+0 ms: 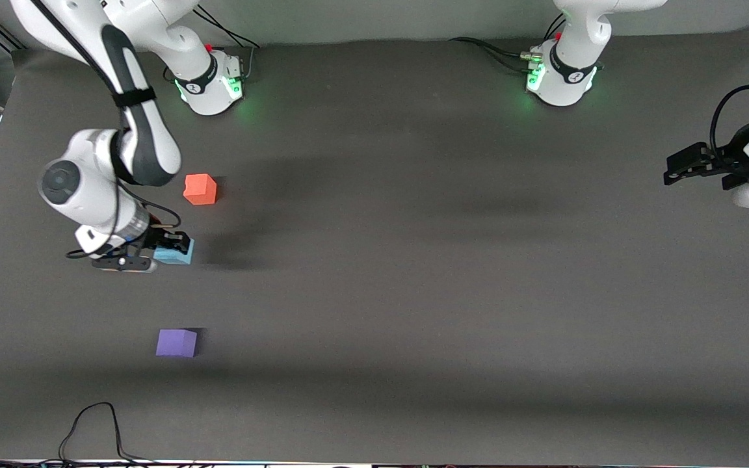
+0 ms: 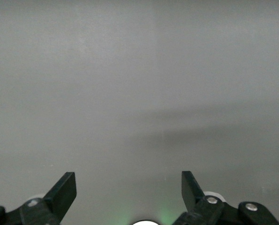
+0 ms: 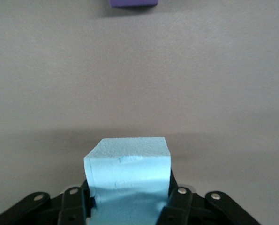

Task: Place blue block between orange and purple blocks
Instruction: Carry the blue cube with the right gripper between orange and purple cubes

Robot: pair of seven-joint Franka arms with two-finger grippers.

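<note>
My right gripper is shut on the blue block, a light sky-blue cube, low over the mat between the other two cubes. In the right wrist view the blue block sits squeezed between the black fingers. The orange block lies farther from the front camera than the blue block. The purple block lies nearer to the front camera; its edge shows in the right wrist view. My left gripper is open and empty, waiting at the left arm's end of the table; the left wrist view shows its fingers wide apart over bare mat.
The dark grey mat covers the table. The two arm bases stand along the edge farthest from the front camera. A black cable loops at the edge nearest to the front camera.
</note>
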